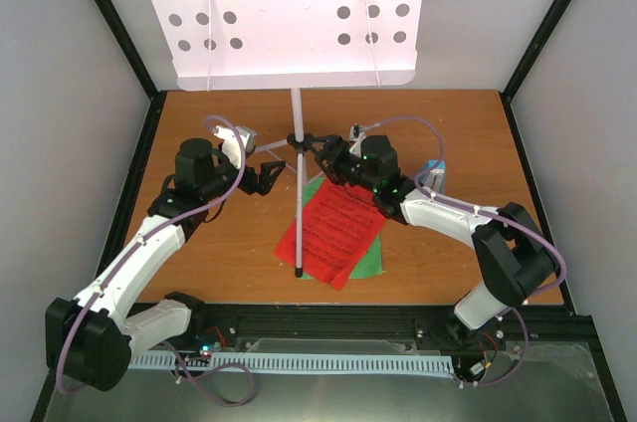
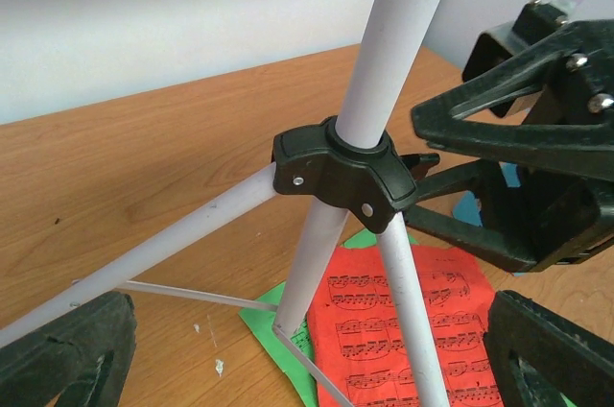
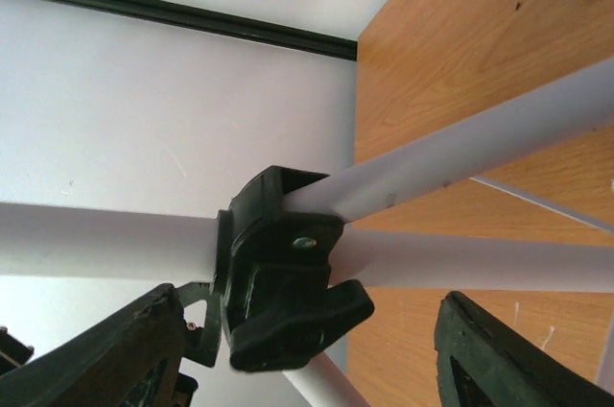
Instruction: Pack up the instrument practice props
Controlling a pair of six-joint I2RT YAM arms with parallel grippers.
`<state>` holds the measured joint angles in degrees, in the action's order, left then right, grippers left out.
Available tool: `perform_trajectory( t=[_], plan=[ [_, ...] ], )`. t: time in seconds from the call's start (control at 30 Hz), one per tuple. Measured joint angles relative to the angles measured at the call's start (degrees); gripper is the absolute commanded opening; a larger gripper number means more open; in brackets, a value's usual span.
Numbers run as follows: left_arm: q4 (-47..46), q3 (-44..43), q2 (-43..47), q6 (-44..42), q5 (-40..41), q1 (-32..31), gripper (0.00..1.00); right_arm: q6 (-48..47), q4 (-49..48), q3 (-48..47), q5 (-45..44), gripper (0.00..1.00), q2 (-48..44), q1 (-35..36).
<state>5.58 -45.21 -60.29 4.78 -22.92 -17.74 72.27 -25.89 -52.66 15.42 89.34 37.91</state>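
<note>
The music stand (image 1: 289, 14) is seen upright at the far middle of the table (image 1: 219, 263), with its white plate full of holes at the top. Its pole is joined to 3 white legs (image 2: 153, 253) by a black hub (image 2: 336, 167), and the legs are spread out. In the top view, 1 leg is stretched toward the near edge and is seen over the left part of the red sheet (image 1: 338, 228). The red sheet, printed with notes, is laid on top of the green sheet (image 1: 370, 261), of which only the edges are shown. Both are flat on the table under the stand. The blue metronome (image 1: 435, 171) is placed to the right of the stand, well apart from it, and is partly hidden by the right arm.

The left gripper (image 1: 269, 178) is held just left of the hub, high over the table. Its fingers (image 2: 67, 349) are spread wide and nothing is held between them. In its own view the legs are seen in front of it and are not touched. The right gripper (image 1: 323, 155) is held just right of the hub. Its jaws are also parted, and the hub with its small black knob (image 3: 307, 325) is found between the 2 fingers. Whether a finger touches the knob cannot be told.
</note>
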Motion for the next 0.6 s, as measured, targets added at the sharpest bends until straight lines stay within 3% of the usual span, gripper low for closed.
perform_trajectory(
  t=[0.3,0.43,0.6],
  plan=[
    [0.0,0.0,0.2,0.0,0.0,0.0,1.00,7.4,-1.2,-0.6,0.2,0.38,1.8,0.0],
    [0.0,0.0,0.2,0.0,0.0,0.0,1.00,8.7,-2.3,-0.6,0.7,0.16,1.8,0.0],
    [0.0,0.0,0.2,0.0,0.0,0.0,1.00,9.3,-2.3,-0.6,0.5,0.17,1.7,0.0]
  ],
)
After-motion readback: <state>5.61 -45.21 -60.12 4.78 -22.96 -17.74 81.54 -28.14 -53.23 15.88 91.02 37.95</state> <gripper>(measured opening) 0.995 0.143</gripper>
